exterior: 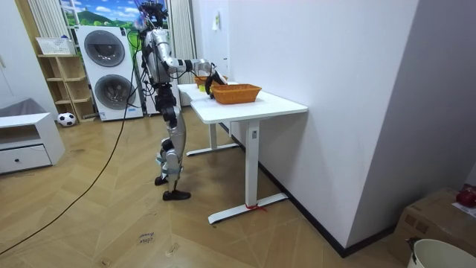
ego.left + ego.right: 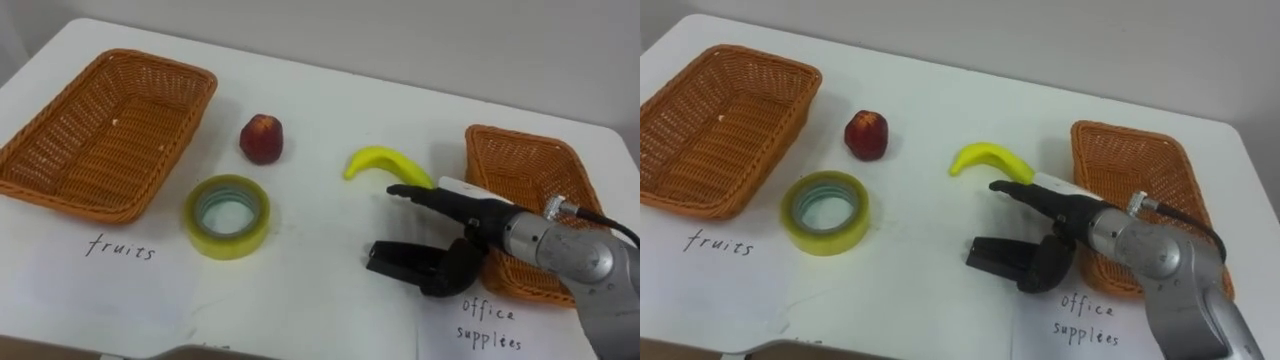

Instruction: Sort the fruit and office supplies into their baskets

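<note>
Closest to the camera, the right hand (image 2: 455,262) is held open above the table's (image 2: 330,290) near right part, nothing gripped. A banana (image 2: 385,163) is seen just beyond its fingertips; the red fruit (image 2: 261,138) and tape roll (image 2: 255,215) lie mid-table, between the fruit basket (image 2: 100,130) and the office basket (image 2: 525,170).

The right robot hand (image 2: 462,262), at the lower right of the left eye view, has slender, segmented matte black fingers (image 2: 430,197) and a thick black thumb with a rounded base. A small white tag sits at its back. Behind the hand is a silver metal wrist cylinder, then a smooth grey forearm shell. A thin dark cable with a small metal plug loops over the wrist. At the upper left of the room view, the body is silver-grey with black joints and dark feet.
</note>
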